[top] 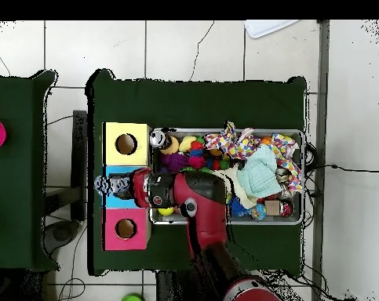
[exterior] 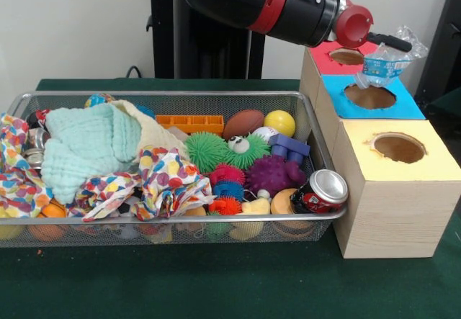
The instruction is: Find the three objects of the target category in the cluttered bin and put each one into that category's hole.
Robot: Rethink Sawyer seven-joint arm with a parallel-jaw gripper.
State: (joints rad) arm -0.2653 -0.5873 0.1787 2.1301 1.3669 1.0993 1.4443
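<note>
Your gripper (exterior: 395,43) clamps a clear plastic bottle (exterior: 382,63) over the blue hole (exterior: 369,96) | green table cloth (exterior: 216,276), tiled floor (top: 192,47) | bottle's blue label unreadable

Illumination is even and diffuse in both views. Shadows are soft and faint. A specular highlight appears on the can (exterior: 322,189) top. Front-view focus is slightly soft throughout.
</note>
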